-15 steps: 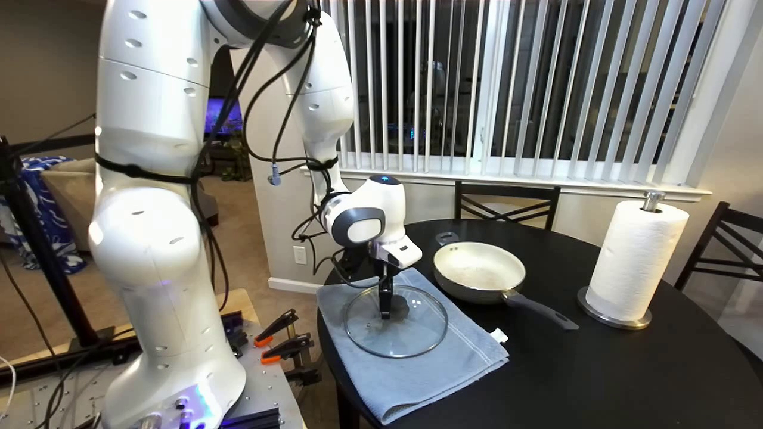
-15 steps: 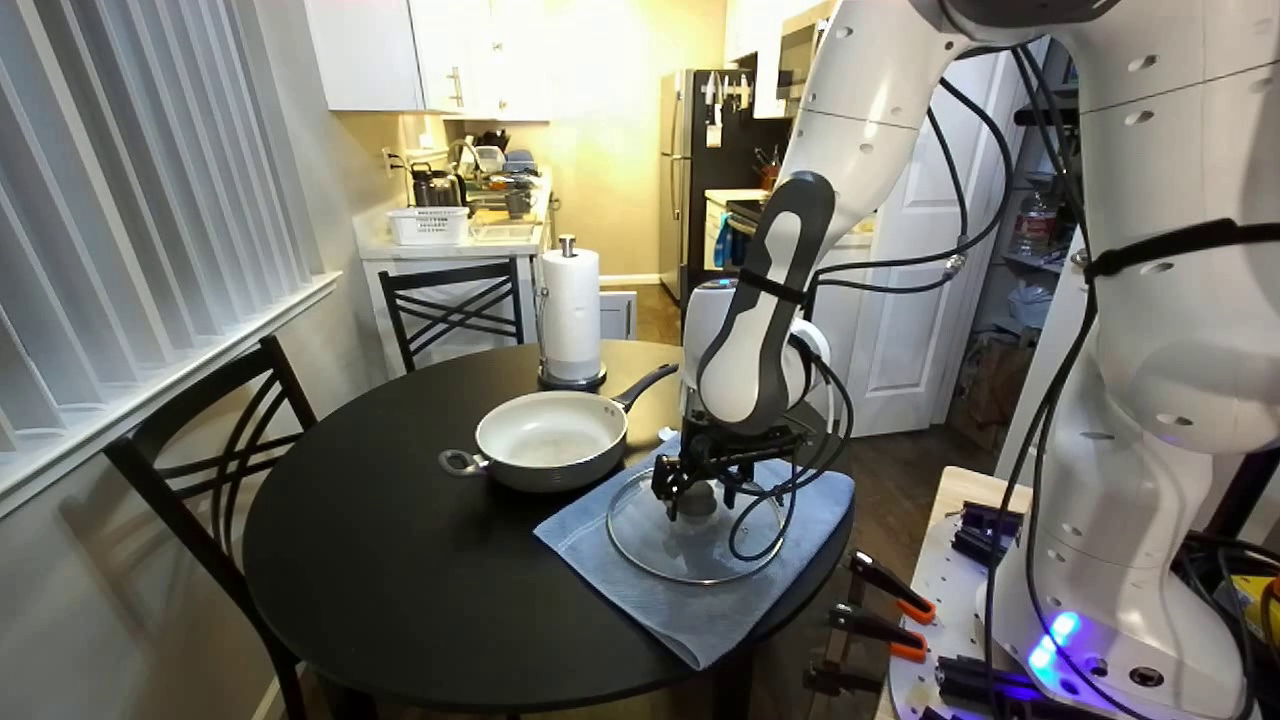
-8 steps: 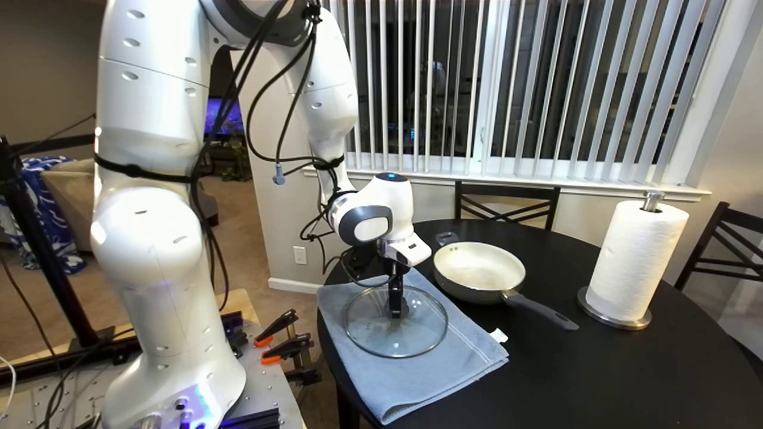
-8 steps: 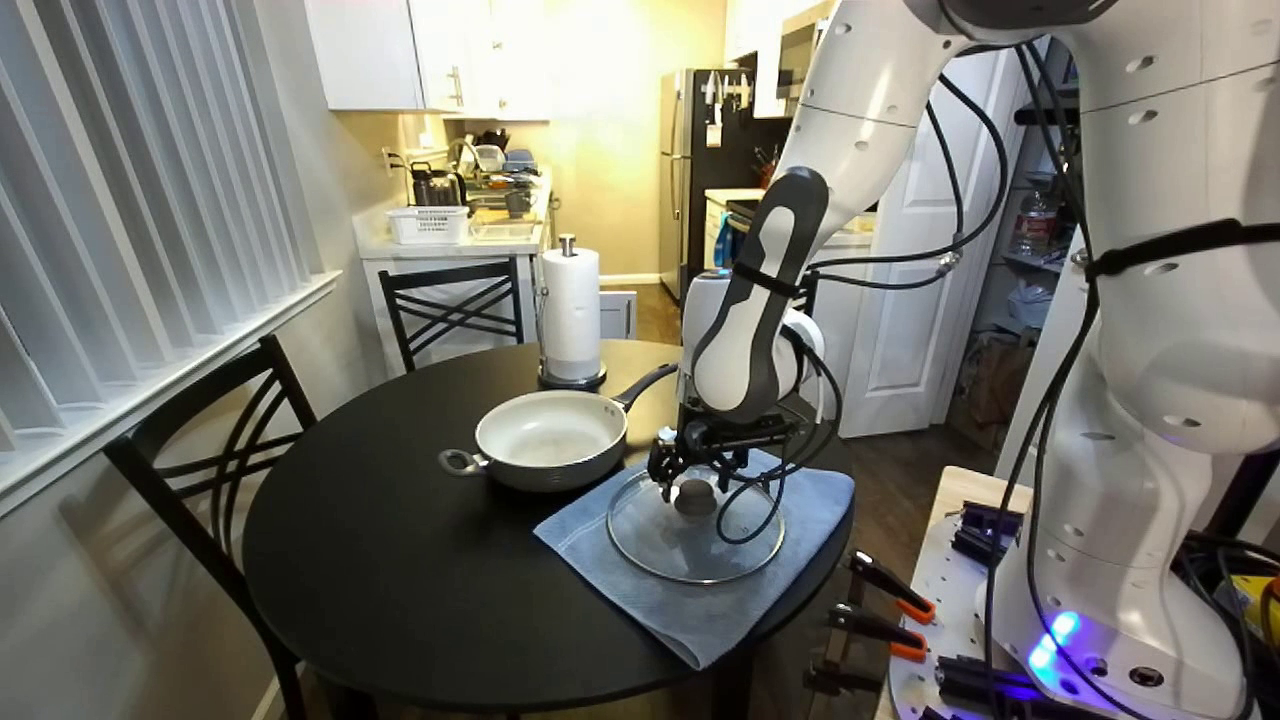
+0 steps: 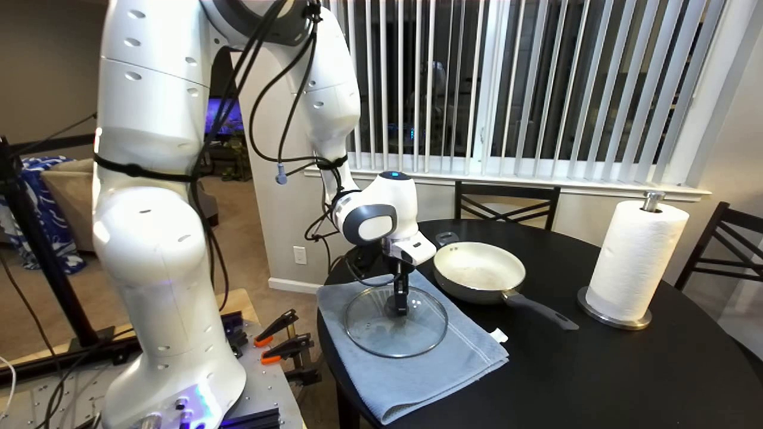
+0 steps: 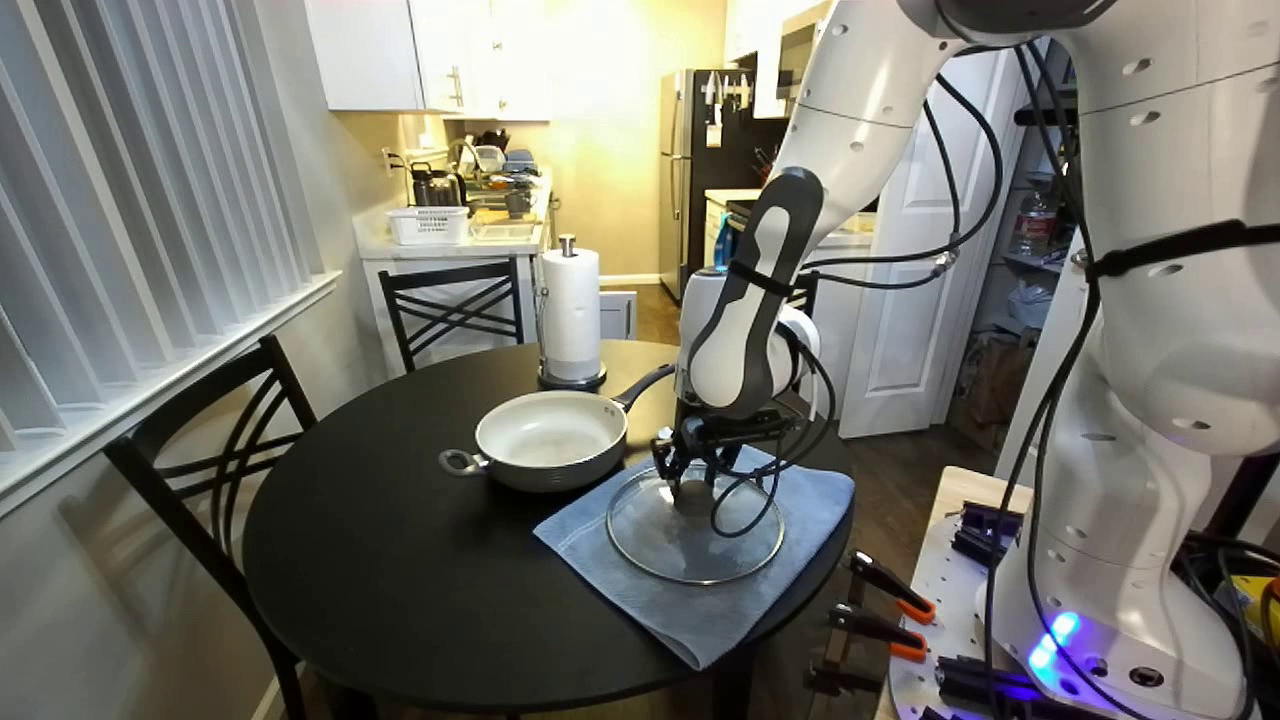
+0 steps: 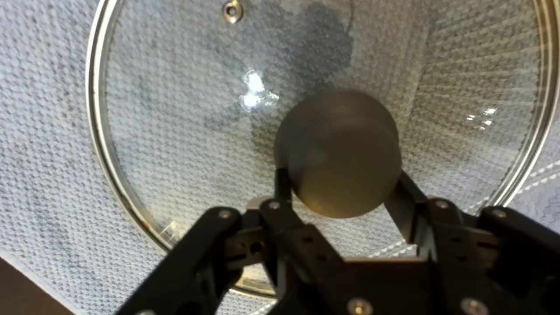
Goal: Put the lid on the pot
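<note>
Arm: on my left, arching over to reach down at the table.
Cloth: blue-grey, folded, lying near the table's edge.
Lid: glass, resting flat on the cloth, not on the pot.
Knob: dark, round, at the middle of the lid.
Gripper: pointing down over the lid, its fingers one on each side of the knob; whether they squeeze it or merely stand around it, I can't tell from here.
Work at the knob: taking hold, as I judge it, the first step; lifting and covering are both to come.
Way to the pot: calls, I think, for a sure pinch, a straight lift high enough to pass over the pot's side, then a level carry forwards and a centred lowering.
Pot: just beside the cloth, uncovered, cream-white inside, its long handle slanting away rightward.
Paper towel roll: upright far ahead of me, well apart from the lid.
</note>
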